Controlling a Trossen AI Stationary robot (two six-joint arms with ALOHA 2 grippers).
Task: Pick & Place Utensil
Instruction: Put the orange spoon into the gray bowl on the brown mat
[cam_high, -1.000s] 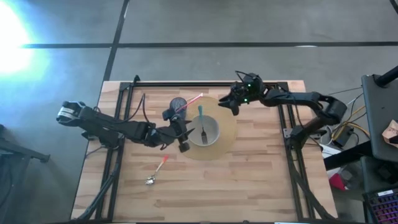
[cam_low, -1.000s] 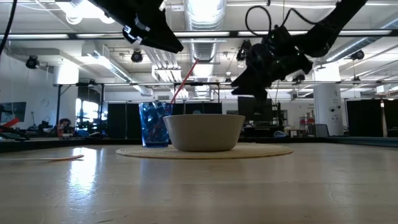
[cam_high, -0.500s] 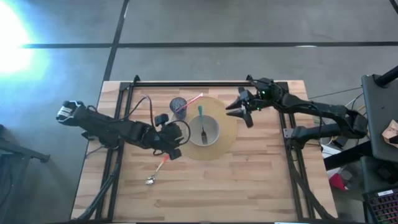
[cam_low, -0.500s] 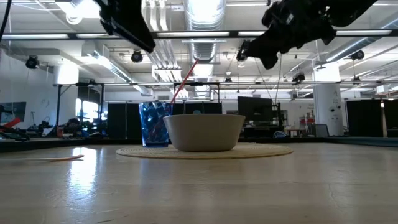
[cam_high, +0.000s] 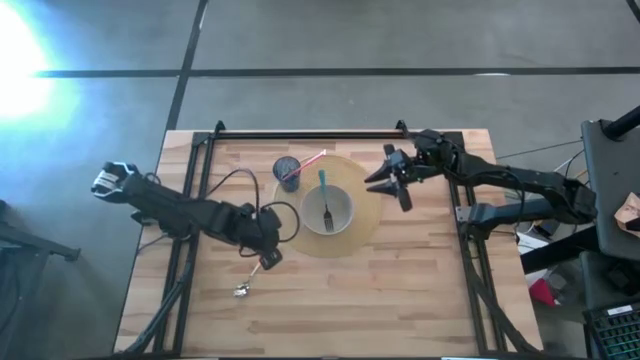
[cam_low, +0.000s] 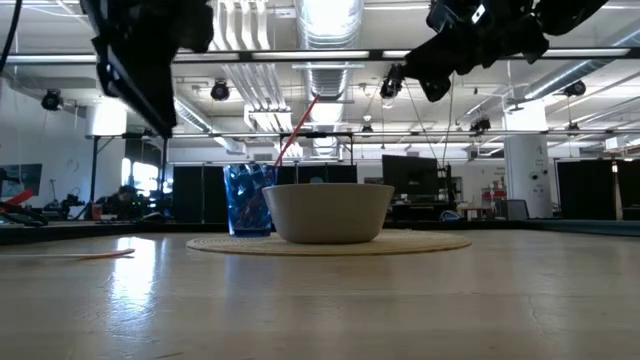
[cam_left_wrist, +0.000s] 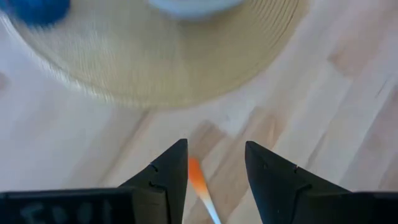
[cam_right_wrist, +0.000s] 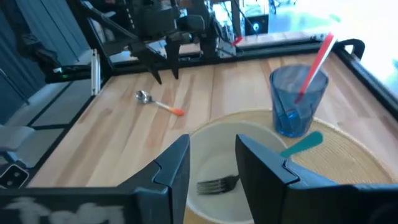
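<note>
Orange on the handle marks the spoon (cam_high: 252, 276) I am after; in the high view it lies on the bare wood at lower left of centre, apart from the round mat (cam_high: 366, 222), with my left gripper (cam_high: 268, 258) over its handle end and the right gripper (cam_high: 390, 183) parked above the mat's upper right edge. On the mat sit the white bowl (cam_high: 328, 210), already holding a fork (cam_high: 327, 214) with a teal handle, and the blue cup (cam_high: 287, 170) with its red straw. In the low view the bowl (cam_low: 328, 213) and cup (cam_low: 246, 199) stand centre frame, both arms hang up top, and the spoon shows only as a faint streak at far left. In the left wrist view the fingers stand parted and empty, the orange handle (cam_left_wrist: 200, 183) between them at the bottom edge. In the right wrist view those fingers are also spread with nothing held, framing the bowl (cam_right_wrist: 214, 165), and the spoon (cam_right_wrist: 158, 103) lies upper left. I judge this to be the approach to the grasp; next I must lower, straddle the handle, then close.
</note>
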